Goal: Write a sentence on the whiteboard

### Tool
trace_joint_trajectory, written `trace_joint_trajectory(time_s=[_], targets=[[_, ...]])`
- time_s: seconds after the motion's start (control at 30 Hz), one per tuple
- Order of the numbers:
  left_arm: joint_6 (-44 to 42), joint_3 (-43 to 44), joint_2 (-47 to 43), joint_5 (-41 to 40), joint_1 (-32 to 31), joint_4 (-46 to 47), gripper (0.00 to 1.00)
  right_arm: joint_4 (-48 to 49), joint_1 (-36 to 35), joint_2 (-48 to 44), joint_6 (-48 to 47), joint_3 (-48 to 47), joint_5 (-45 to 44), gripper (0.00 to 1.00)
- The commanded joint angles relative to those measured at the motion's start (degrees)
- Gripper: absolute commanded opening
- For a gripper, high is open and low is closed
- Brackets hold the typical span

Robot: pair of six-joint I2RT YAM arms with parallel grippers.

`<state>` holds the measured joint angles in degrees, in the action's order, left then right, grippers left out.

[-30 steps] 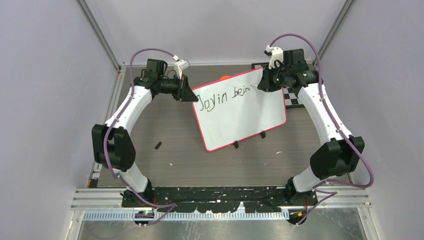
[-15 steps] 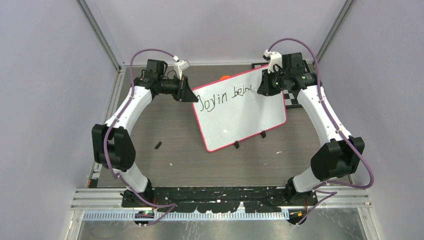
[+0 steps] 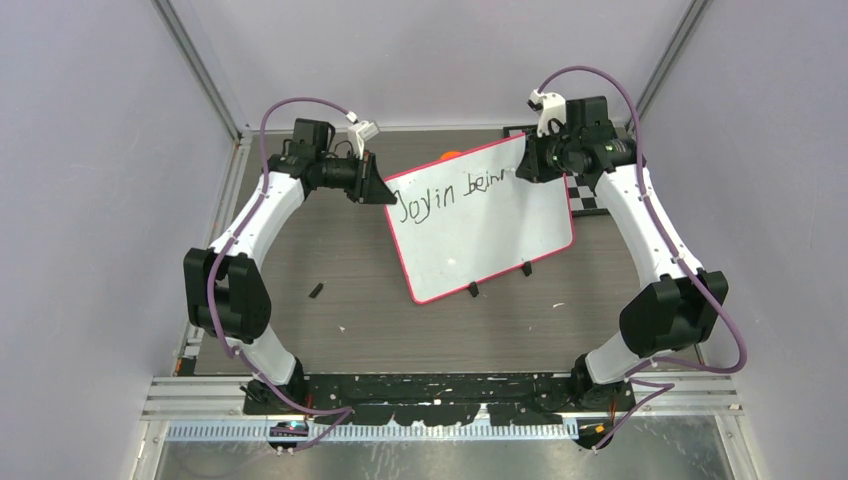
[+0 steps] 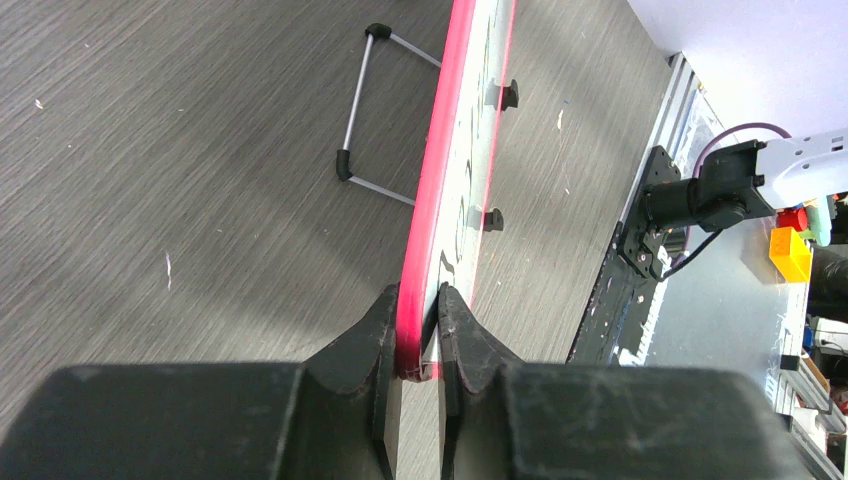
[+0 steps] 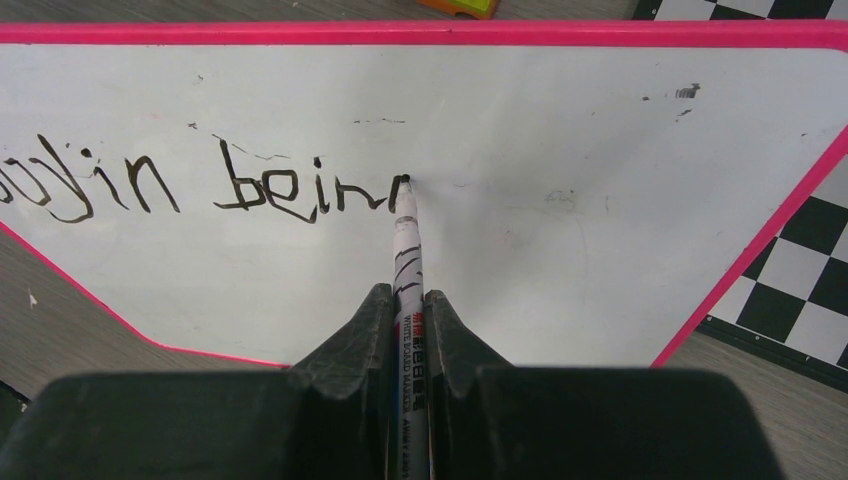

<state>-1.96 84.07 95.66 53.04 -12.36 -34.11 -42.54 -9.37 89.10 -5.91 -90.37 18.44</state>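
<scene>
Two words begun on the whiteboard (image 3: 480, 225), which stands tilted on the table (image 3: 330, 260) between the arms, propped on a wire stand (image 4: 375, 110), far corner near a checkerboard (image 5: 790, 290). Reads roughly "Joyin bein" for the sentence (image 5: 200, 185), one line under the top rim. Writing step in hand, mid-word by the look of it, not yet done. Right gripper (image 5: 405, 298) pinched tight on a marker (image 5: 408, 250), tip touching the board at the last stroke. Left gripper (image 4: 418, 300) clamped narrow on the board's pink rim, bracing it. Next, probably: finish the letter under light even pressure, then step right with the tip lifted.
</scene>
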Motion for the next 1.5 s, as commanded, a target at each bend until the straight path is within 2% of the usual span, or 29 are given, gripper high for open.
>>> trace_joint_trajectory(time_s=[0.0, 0.8, 1.0, 1.2, 1.33, 1.47], targets=[[-3.69, -0.93, -0.60, -3.90, -1.26, 0.66, 0.00, 1.78, 0.26, 0.45, -0.24, -2.43, -1.03, 0.00], [-3.47, -1.50, -0.50, -3.65, -1.26, 1.18, 0.00, 1.10, -1.18, -5.11, -0.36, 8.49, 1.26, 0.00], [-3.06, -1.54, -0.53, -3.55, -1.26, 1.50, 0.00, -0.70, -2.94, -5.82, -0.02, 6.14, 3.60, 0.00], [-2.07, -1.50, -0.86, -3.27, -1.26, 1.93, 0.00, -5.50, -3.45, -8.72, -0.41, 3.99, 10.04, 0.00], [-1.26, -1.52, -0.87, -2.94, -1.26, 2.02, 0.04, -6.29, -5.54, -11.39, -0.68, 6.77, 11.70, 0.00], [-0.68, -2.33, -1.44, -2.45, -1.26, 2.52, 0.13, -6.05, -7.93, -12.41, -0.58, 9.70, 12.41, 0.00]])
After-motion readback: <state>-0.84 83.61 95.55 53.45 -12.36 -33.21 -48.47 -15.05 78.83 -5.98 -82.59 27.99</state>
